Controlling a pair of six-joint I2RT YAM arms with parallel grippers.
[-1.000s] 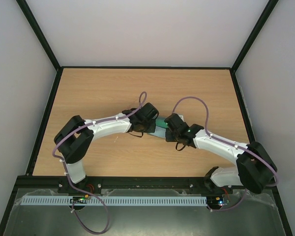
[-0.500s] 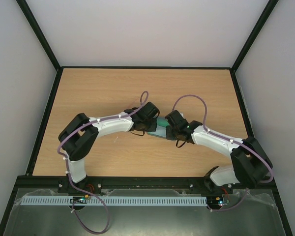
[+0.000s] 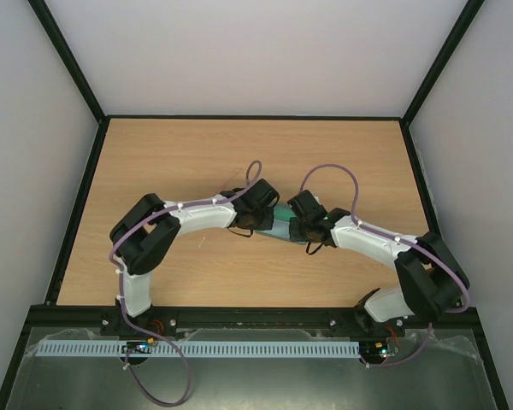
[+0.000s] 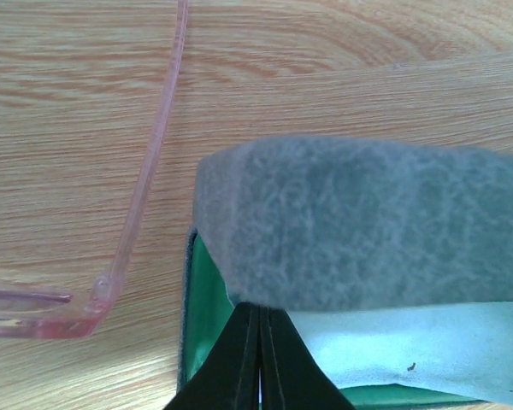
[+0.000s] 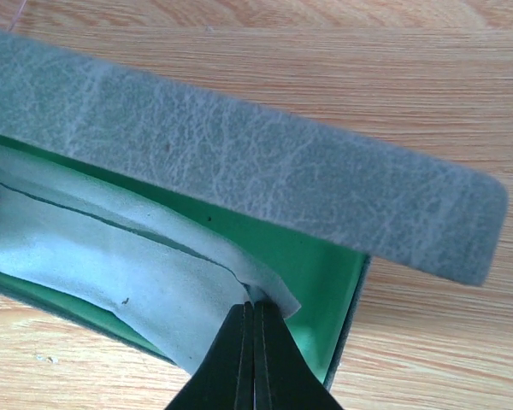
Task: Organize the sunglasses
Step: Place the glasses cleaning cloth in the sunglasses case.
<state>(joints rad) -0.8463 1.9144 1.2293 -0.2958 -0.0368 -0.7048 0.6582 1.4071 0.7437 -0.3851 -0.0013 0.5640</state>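
We see the sunglasses as a thin, translucent pink frame lying on the wooden table, just beside the end of the open grey case and not touching it. Only the left wrist view shows them clearly: overhead they are hidden under the left arm, and only a sliver of the case shows between the wrists. One slender arm slants from the top edge down and leftward to the hinge corner, where the front runs off the left edge. The right wrist view shows the green lining and pale blue cloth. The left gripper and right gripper both have their fingers pressed together; we cannot tell whether either pinches the cloth.
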